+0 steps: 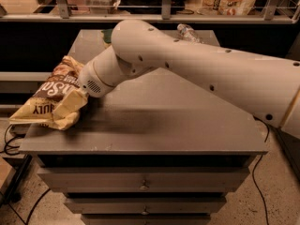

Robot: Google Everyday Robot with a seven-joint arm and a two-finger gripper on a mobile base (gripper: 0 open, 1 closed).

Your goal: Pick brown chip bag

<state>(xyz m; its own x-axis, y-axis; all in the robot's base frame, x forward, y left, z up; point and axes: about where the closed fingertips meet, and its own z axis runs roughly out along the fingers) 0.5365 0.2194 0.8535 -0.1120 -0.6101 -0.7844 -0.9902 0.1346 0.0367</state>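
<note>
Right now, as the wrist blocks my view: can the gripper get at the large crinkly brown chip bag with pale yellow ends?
Probably yes. The gripper sits against the brown chip bag at the edge of the grey cabinet top, nothing between them; the white arm hides the contact itself.

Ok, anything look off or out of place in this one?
The brown chip bag lies crumpled at the left edge of the cabinet top, one end hanging past it. The hand is against the bag's right side. A clear bottle at the back seems tipped on its side.
</note>
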